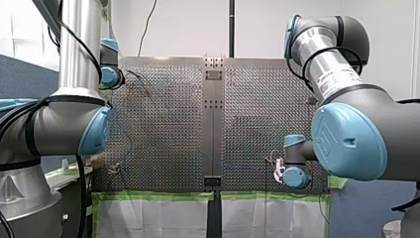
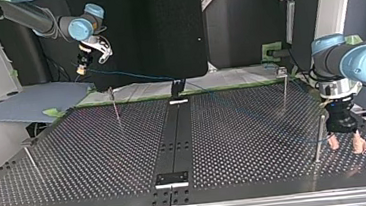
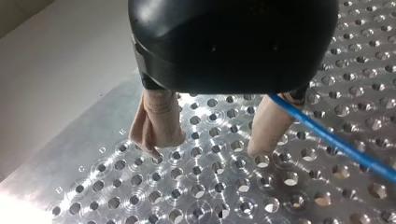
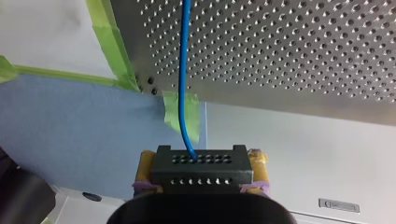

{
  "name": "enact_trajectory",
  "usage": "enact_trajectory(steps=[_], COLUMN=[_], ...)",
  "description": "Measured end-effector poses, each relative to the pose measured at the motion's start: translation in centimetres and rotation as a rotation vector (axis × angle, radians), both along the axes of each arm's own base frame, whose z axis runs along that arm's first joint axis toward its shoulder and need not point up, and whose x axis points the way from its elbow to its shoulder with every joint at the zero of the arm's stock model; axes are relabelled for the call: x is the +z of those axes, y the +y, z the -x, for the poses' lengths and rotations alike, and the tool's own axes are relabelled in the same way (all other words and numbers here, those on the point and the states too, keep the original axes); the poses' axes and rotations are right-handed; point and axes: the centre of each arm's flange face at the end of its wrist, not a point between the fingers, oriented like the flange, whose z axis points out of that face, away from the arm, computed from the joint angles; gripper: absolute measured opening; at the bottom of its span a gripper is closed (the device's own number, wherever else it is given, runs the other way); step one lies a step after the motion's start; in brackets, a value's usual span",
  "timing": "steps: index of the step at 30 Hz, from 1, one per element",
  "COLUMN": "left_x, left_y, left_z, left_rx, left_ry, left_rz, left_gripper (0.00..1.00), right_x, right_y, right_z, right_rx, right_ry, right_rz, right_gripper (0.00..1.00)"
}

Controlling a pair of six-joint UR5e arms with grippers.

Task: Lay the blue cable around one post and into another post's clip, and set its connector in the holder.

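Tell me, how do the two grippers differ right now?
My left gripper is open and empty; my right gripper is shut on the black connector of the blue cable. My left gripper hangs low over the perforated table; my right gripper is high up, beyond its edge. Left fingers are beige, right pads yellow. Both have two fingers.

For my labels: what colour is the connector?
The connector is black; right wrist view shows it best.

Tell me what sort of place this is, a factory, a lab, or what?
Probably a robotics lab bench, not a production line: two arms at a perforated table with thin posts, green tape along its edge, and my right gripper holding the connector of a blue cable.
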Motion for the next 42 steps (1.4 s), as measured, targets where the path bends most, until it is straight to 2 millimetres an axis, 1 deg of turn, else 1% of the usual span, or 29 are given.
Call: enact_trajectory(steps=[3, 5, 12, 15, 21, 27, 29, 38, 42], left_x=[0.0, 0.0, 0.0, 0.0, 0.0, 0.0, 0.0, 0.0, 0.0], left_y=[-0.1, -0.2, -0.5, -0.6, -0.7, -0.7, -0.7, -0.7, -0.7], left_z=[0.0, 0.0, 0.0, 0.0, 0.0, 0.0, 0.0, 0.0, 0.0], left_rx=[-0.002, -0.004, -0.007, -0.009, -0.010, -0.009, -0.009, -0.012, -0.012], left_ry=[-0.001, -0.001, 0.000, 0.000, 0.000, 0.000, 0.000, 0.000, 0.001], left_rz=[0.000, -0.001, -0.005, -0.006, -0.007, -0.008, -0.009, -0.008, -0.007], left_gripper=[1.00, 1.00, 1.00, 1.00, 1.00, 1.00, 1.00, 1.00, 1.00], right_x=[-0.2, -0.1, 1.5, 2.1, 2.7, 3.0, 3.1, 3.2, 3.4], right_y=[0.0, -0.7, -5.1, -6.4, -8.1, -9.3, -9.5, -10.0, -10.1], right_z=[1.1, 1.6, 3.6, 4.4, 6.3, 8.4, 8.4, 6.7, 4.8], right_rx=[0.002, 0.002, 0.001, 0.001, -0.001, 0.007, 0.021, 0.110, 0.167], right_ry=[0.005, 0.000, -0.030, -0.042, -0.075, -0.085, -0.091, -0.107, -0.135], right_rz=[0.002, 0.019, 0.128, 0.164, 0.219, 0.252, 0.255, 0.233, 0.227], right_gripper=[0.00, 0.00, 0.00, 0.00, 0.00, 0.00, 0.00, 0.00, 0.00])
